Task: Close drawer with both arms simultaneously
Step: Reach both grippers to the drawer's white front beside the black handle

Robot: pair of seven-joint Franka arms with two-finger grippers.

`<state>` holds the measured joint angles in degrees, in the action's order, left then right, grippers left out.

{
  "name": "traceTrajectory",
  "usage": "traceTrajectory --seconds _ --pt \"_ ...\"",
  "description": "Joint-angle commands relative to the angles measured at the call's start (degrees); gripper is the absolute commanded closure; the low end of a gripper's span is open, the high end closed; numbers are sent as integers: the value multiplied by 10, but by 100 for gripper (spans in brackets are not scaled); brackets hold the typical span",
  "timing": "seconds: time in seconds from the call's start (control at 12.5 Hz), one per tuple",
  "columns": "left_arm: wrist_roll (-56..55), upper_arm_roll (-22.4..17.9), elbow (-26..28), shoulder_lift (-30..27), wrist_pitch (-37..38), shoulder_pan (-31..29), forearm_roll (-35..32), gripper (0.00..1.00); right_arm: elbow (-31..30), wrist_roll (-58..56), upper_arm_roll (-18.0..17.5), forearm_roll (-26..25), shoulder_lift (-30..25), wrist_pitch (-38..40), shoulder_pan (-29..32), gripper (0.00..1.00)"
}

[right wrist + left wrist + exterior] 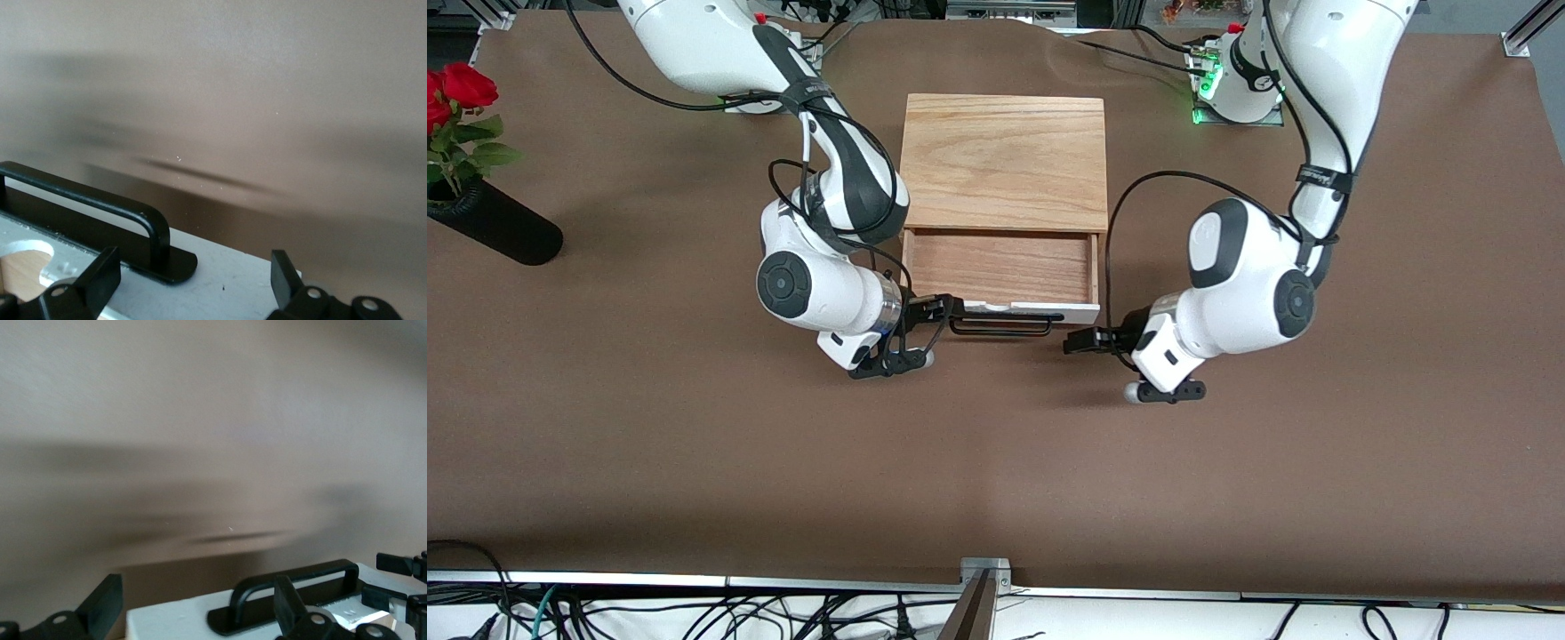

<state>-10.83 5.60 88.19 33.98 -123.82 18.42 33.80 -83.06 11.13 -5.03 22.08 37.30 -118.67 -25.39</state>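
The drawer (1000, 267) stands pulled out of the light-wood box (1005, 160) toward the front camera. Its white front panel (1080, 309) carries a long black wire handle (1000, 329). My right gripper (938, 309) is open at the panel's corner toward the right arm's end. In the right wrist view the panel (227, 287) and the handle's end (150, 230) lie between its spread fingers (103, 270). My left gripper (1080, 340) is open at the other corner. In the left wrist view the panel (173, 620) and the handle (293, 583) show between its fingers (107, 600).
A black vase (498, 229) with red roses (458, 93) lies near the right arm's end of the brown table (996, 462). The left arm's base (1232, 89) glows green. Cables run along the table's front edge (694, 613).
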Motion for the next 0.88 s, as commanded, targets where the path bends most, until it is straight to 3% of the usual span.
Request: traceTrajectory --seconds 0.0,0.24,0.8 --pt "-1 -5 -13 19 -7 20 14 0 15 5 -4 10 8 31 0 0" --pt "-8 -5 -2 23 3 44 14 0 14 5 -4 9 8 42 0 0" --pt "-15 -7 -2 17 121 51 6 0 16 6 -18 9 3 98 -1 0"
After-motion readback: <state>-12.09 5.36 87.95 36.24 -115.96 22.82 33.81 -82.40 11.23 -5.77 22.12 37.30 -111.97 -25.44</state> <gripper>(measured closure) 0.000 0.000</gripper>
